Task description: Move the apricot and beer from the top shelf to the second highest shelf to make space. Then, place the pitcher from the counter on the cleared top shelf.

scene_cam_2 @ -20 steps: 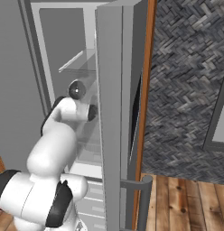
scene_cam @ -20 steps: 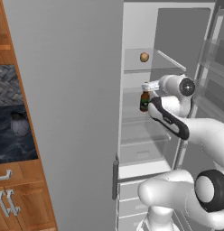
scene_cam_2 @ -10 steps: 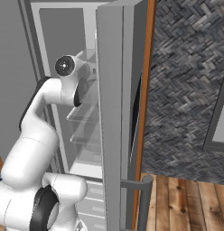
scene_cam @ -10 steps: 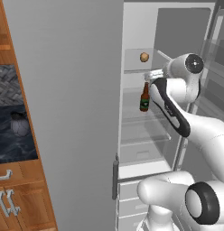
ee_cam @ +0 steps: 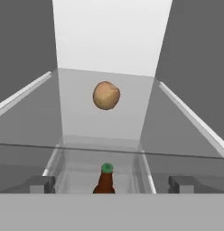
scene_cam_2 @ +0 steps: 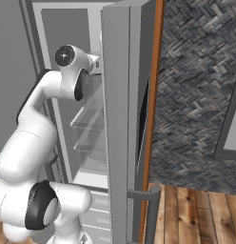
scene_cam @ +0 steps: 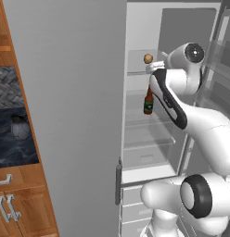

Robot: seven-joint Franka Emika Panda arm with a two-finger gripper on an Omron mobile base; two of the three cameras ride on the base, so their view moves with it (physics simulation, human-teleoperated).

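Note:
The apricot [scene_cam: 148,58] [ee_cam: 106,95], small and tan-orange, lies on the top shelf [scene_cam: 137,72] [ee_cam: 77,118] of the open fridge. My gripper [scene_cam: 153,66] [ee_cam: 112,185] is level with that shelf's front edge, facing the apricot and a short way from it, jaws open and empty. One shelf down, the beer [scene_cam: 148,99] stands upright on the second highest shelf [scene_cam: 156,121]; the hand view shows its green cap [ee_cam: 106,169] through the glass. Far left, the smoky-grey pitcher [scene_cam: 19,127] sits on the dark counter [scene_cam: 10,152].
The fridge's grey left door [scene_cam: 75,115] stands between the counter and the shelves. Its open door [scene_cam_2: 124,124] with bins is to the arm's right. More glass shelves [scene_cam: 147,143] and drawers lie lower down. Wooden cabinet fronts [scene_cam: 19,203] are under the counter.
The hand has risen from beside the beer on the second highest shelf up to the front edge of the top shelf. The beer stays standing where it was.

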